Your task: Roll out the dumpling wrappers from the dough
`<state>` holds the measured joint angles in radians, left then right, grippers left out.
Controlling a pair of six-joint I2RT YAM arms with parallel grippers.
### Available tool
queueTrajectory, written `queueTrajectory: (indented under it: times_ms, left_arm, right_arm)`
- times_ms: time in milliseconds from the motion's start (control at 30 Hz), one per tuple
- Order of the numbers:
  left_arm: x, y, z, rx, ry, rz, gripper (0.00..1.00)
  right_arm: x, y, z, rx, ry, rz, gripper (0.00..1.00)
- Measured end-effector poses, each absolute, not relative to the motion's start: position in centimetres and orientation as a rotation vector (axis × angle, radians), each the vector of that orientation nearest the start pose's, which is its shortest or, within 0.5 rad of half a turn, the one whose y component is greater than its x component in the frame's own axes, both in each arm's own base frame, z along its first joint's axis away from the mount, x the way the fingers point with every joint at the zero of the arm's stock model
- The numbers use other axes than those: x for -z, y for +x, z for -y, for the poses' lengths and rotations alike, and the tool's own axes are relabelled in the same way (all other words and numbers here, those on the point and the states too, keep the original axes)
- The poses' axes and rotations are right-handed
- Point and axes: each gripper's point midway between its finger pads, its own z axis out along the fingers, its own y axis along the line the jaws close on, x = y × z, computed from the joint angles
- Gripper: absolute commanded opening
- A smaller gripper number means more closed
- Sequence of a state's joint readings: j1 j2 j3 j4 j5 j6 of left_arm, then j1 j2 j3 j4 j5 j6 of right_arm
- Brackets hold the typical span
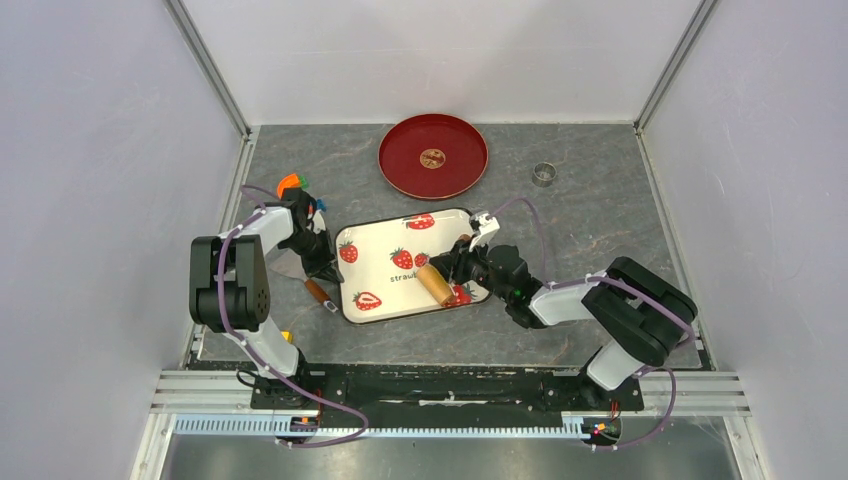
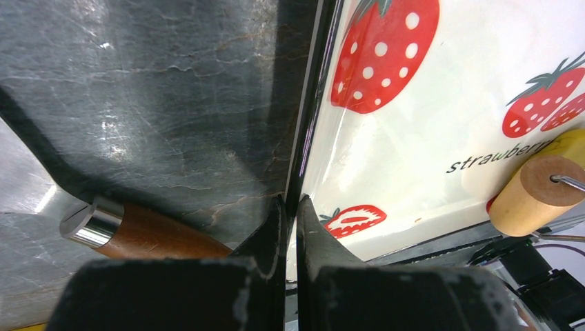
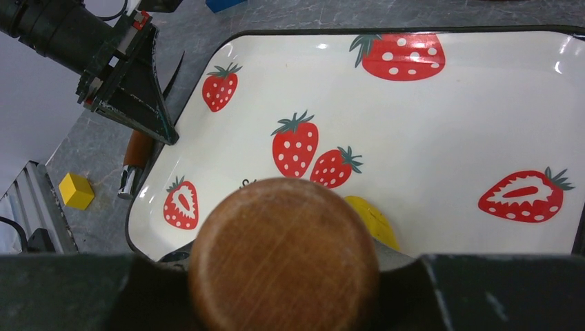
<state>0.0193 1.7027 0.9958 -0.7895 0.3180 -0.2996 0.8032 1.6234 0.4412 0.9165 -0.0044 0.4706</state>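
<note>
A strawberry-print tray [image 1: 385,240] lies in the middle of the table. My right gripper [image 1: 452,268] is shut on a wooden rolling pin [image 1: 434,283], which rests on yellow dough [image 3: 372,217] near the tray's front edge. The pin's round end [image 3: 284,255] fills the right wrist view. My left gripper [image 2: 292,203] is shut on the tray's left rim [image 2: 303,158]. A small round yellowish emblem is printed at the centre of the red plate [image 1: 400,170] at the back.
A scraper with a wooden handle [image 1: 318,292] lies just left of the tray, under the left gripper. A small metal ring [image 1: 543,175] stands at the back right. Orange and blue toys [image 1: 292,183] and a yellow cube [image 3: 76,191] sit along the left side.
</note>
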Motion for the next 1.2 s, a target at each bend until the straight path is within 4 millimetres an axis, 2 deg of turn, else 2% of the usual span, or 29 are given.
queueTrajectory:
  times_ms: [167, 333, 433, 567, 733, 1000, 1100, 1200]
  left_arm:
    - [-2.3, 25.6, 6.2, 0.503, -0.473, -3.049, 0.02]
    - [-2.3, 24.6, 6.5, 0.500, -0.463, -3.095, 0.02]
    - [-2.3, 24.5, 6.5, 0.499, -0.464, -3.098, 0.02]
    - [-2.3, 24.4, 6.5, 0.498, -0.463, -3.101, 0.02]
    - [-2.3, 24.4, 6.5, 0.496, -0.463, -3.101, 0.02]
    - [-2.3, 24.4, 6.5, 0.498, -0.457, -3.101, 0.02]
    - [-2.3, 24.4, 6.5, 0.499, -0.456, -3.101, 0.02]
    - [-2.3, 24.4, 6.5, 0.500, -0.455, -3.101, 0.02]
  right_arm:
    - [-7.6, 26.8, -31.5, -0.884, -0.343, -1.911, 0.00]
    - [-8.7, 23.7, -33.0, -0.855, -0.575, -1.961, 0.00]
    - [-9.0, 22.8, -32.4, -0.800, -0.664, -2.003, 0.00]
    - [-9.5, 22.4, -31.4, -0.742, -0.700, -2.047, 0.00]
    - [-10.8, 24.0, -30.7, -0.689, -0.645, -2.055, 0.00]
    - [-13.5, 29.2, -31.2, -0.666, -0.527, -2.011, 0.00]
    - [-13.5, 30.6, -31.6, -0.656, -0.506, -1.998, 0.00]
    - [-12.3, 31.3, -31.7, -0.633, -0.506, -2.008, 0.00]
